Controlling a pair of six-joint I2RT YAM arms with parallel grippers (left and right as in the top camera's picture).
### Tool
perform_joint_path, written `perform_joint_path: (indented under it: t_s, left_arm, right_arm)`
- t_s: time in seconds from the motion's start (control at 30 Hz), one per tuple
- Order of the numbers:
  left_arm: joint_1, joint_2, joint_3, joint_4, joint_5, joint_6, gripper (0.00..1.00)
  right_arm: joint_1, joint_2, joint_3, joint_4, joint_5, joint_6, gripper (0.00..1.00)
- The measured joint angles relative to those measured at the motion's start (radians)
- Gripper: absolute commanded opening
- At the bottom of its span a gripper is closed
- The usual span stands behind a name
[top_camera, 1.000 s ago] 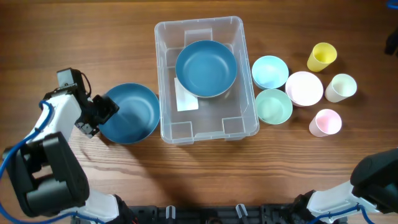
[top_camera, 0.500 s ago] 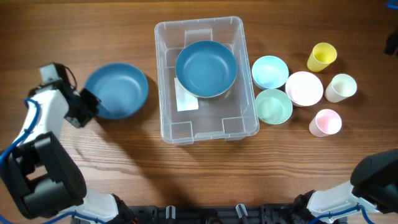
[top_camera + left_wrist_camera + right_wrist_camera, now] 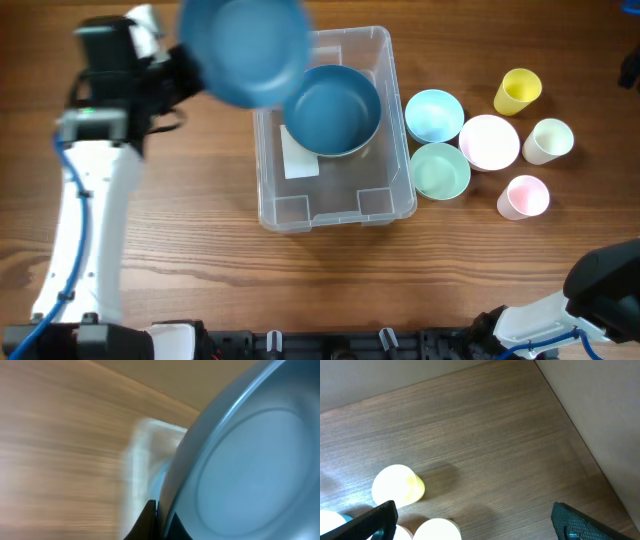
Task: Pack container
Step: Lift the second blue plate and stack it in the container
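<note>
The left gripper (image 3: pixel 180 62) is clamped on the rim of a blue bowl (image 3: pixel 243 45), which hangs raised and blurred over the far-left corner of the container (image 3: pixel 335 205). The clear rectangular container stands on the table (image 3: pixel 200 250), just right of that gripper and partly beneath the held bowl. Toward its far end sits a matching bowl (image 3: pixel 331 110), overlapping a white label (image 3: pixel 298 162). Just right of the container lie a light blue bowl (image 3: pixel 434 115) and a mint bowl (image 3: pixel 440 171), then a pale pink bowl (image 3: pixel 488 142). Beyond these are a yellow cup (image 3: pixel 517 91), a cream cup (image 3: pixel 548 141) and a pink cup (image 3: pixel 524 197). The right gripper (image 3: pixel 472 520) has its fingers spread wide, gripping nothing, above the table near the yellow cup, well right of the container.
</note>
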Motion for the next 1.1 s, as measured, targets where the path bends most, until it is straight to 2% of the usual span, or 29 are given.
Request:
perform_joint_path:
  t_s: [0.17, 0.27, 0.43, 0.63, 0.7, 0.77, 0.8, 0.83, 0.87, 1.1]
  left_arm:
    - [-0.222, 0.04, 0.0, 0.013, -0.103, 0.003, 0.04]
    - [-0.291, 0.084, 0.0, 0.016, -0.168, 0.002, 0.04]
    - [-0.343, 0.168, 0.0, 0.02, -0.222, -0.036, 0.04]
    - [-0.343, 0.252, 0.0, 0.048, -0.248, -0.083, 0.04]
    - [-0.343, 0.272, 0.0, 0.05, -0.252, -0.09, 0.09]
    - [-0.343, 0.286, 0.0, 0.05, -0.255, -0.097, 0.38]
    - [-0.343, 0.29, -0.001, 0.051, -0.255, -0.1, 0.59]
    - [-0.343, 0.292, 0.0, 0.053, -0.255, -0.101, 0.67]
    - [-0.343, 0.292, 0.0, 0.058, -0.255, -0.104, 0.7]
    - [-0.321, 0.291, 0.008, 0.104, -0.255, -0.114, 0.69]
  right_arm:
    - [0.0, 0.0, 0.0, 0.0, 0.0, 0.0, 1.0]
    - [0.0, 0.0, 0.0, 0.0, 0.0, 0.0, 1.0]
    - [0.0, 0.0, 0.0, 0.0, 0.0, 0.0, 1.0]
    - [0.0, 0.0, 0.0, 0.0, 0.0, 0.0, 1.0]
    - [0.0, 0.0, 0.0, 0.0, 0.0, 0.0, 1.0]
    - [0.0, 0.0, 0.0, 0.0, 0.0, 0.0, 1.0]
    - [0.0, 0.0, 0.0, 0.0, 0.0, 0.0, 1.0]
    - [0.0, 0.0, 0.0, 0.0, 0.0, 0.0, 1.0]
    - [0.0, 0.0, 0.0, 0.0, 0.0, 0.0, 1.0]
    - [0.0, 0.0, 0.0, 0.0, 0.0, 0.0, 1.0]
